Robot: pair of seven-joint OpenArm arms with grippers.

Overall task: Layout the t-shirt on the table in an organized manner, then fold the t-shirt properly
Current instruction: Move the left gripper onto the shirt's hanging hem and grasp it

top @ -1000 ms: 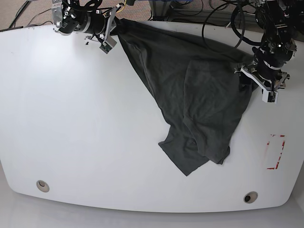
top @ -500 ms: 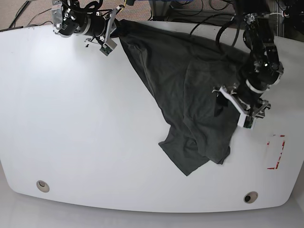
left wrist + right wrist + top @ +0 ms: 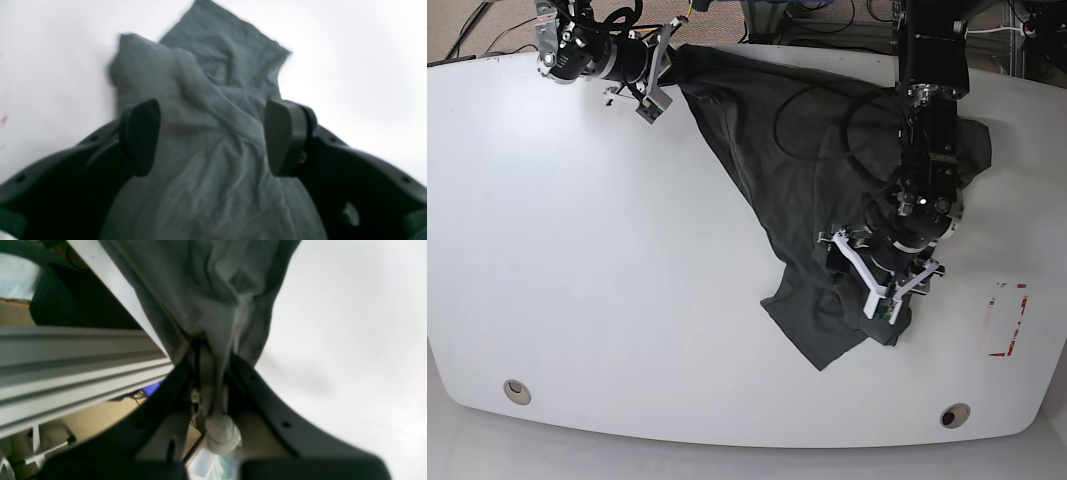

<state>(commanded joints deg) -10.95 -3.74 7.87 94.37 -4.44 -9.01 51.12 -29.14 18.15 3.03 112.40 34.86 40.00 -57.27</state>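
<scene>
Your left gripper (image 3: 874,283) has swung in from the table's right edge over the last second and now hangs above the lower folds of the t-shirt (image 3: 817,170), jaws spread wide with nothing between them. In the left wrist view the cloth fills the gap between the two dark rounded pads (image 3: 140,136), bunched into a ridge, its far corner lying on bare white.

Your right gripper (image 3: 659,68) sits at the far left rim, clamped narrow on a gathered corner of the shirt; the right wrist view shows fabric pinched tight and pulled into the jaws.

The shirt is dark charcoal, soft and wrinkled, stretched diagonally from that grip down to mid-table, ending in a crumpled point.

The table (image 3: 607,300) is glossy white with curved edges, a grommet hole (image 3: 517,390) near each front corner, and a red tape rectangle (image 3: 1006,320) at right. Cables and an aluminium rail (image 3: 76,350) lie beyond the far edge.
</scene>
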